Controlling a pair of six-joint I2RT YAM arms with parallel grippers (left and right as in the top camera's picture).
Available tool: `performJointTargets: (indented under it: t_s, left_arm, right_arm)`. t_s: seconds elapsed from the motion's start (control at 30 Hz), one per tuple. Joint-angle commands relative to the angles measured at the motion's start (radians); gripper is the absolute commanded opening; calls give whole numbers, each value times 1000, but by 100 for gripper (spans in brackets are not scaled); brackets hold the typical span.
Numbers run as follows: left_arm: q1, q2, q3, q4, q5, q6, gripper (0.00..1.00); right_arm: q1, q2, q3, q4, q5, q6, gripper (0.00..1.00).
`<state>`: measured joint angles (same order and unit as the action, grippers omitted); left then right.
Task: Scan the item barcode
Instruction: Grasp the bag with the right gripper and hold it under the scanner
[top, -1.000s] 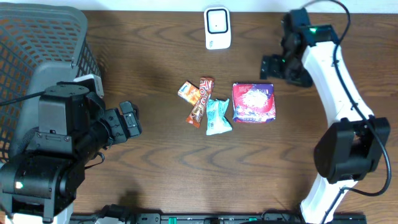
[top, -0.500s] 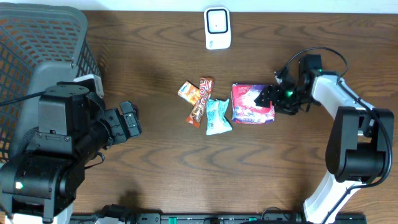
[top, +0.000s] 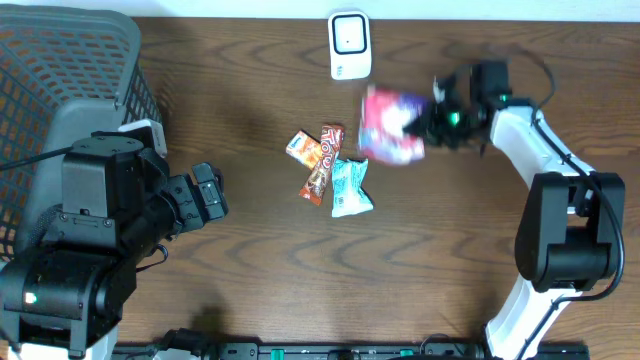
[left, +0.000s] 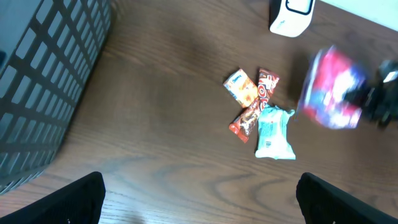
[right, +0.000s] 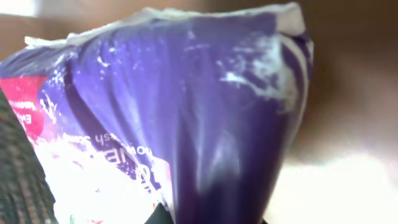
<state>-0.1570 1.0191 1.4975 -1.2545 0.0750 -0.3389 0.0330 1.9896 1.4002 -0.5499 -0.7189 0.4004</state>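
Now lifted off the tabletop, the red bag, pinched tight by the right tool, should slowly turn its barcode toward the scanner at 11 o'clock.

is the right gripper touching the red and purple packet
Touching. The overhead view shows the right gripper shut on the right edge of the red and purple packet; it fills the right wrist view.

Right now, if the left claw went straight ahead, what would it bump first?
Probably bare table: its own camera shows the open left claw aimed at wood, the snack pile off to one side. Depth is unclear.
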Motion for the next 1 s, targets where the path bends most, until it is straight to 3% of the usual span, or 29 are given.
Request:
performJointTargets:
  t_s: [0.0, 0.2, 0.33, 0.53, 0.7, 0.97]
  left_arm:
    - [6, -1, 1, -2, -9, 10, 98]
    - [6, -1, 1, -2, -9, 10, 98]
    - [6, -1, 1, -2, -9, 10, 98]
    - [6, -1, 1, -2, -9, 10, 98]
    - [6, -1, 1, -2, -9, 10, 98]
    - [6, -1, 0, -2, -9, 10, 98]
  right_arm:
    - [55, -10, 116, 167, -39, 301, 1]
    - [161, -9, 145, 523, 234, 580, 1]
    - [238, 6, 152, 626, 523, 594, 1]
    - [252, 138, 309, 620, 539, 585, 1]
    - [252, 323, 568, 464, 519, 558, 1]
    - [235, 359, 699, 293, 562, 477, 1]
